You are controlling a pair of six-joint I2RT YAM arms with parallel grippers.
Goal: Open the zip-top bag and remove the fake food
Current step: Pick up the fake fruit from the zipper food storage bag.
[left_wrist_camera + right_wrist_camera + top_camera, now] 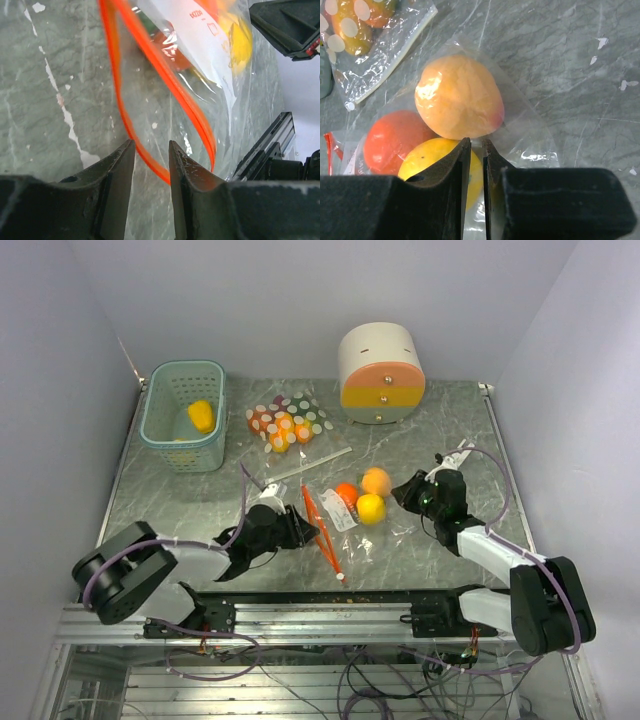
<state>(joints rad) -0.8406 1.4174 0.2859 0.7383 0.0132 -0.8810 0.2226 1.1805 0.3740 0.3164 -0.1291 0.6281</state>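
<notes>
While right fingers (445,200) stand slightly open beside the bag (530,125) of 3 fruits (457,97), left fingers (115,190) stand part-open around its zip (321,530).

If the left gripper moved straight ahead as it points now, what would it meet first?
The orange zip strip of the clear plastic zip-top bag, looping just before the left gripper; it may already sit between its jaws.
</notes>
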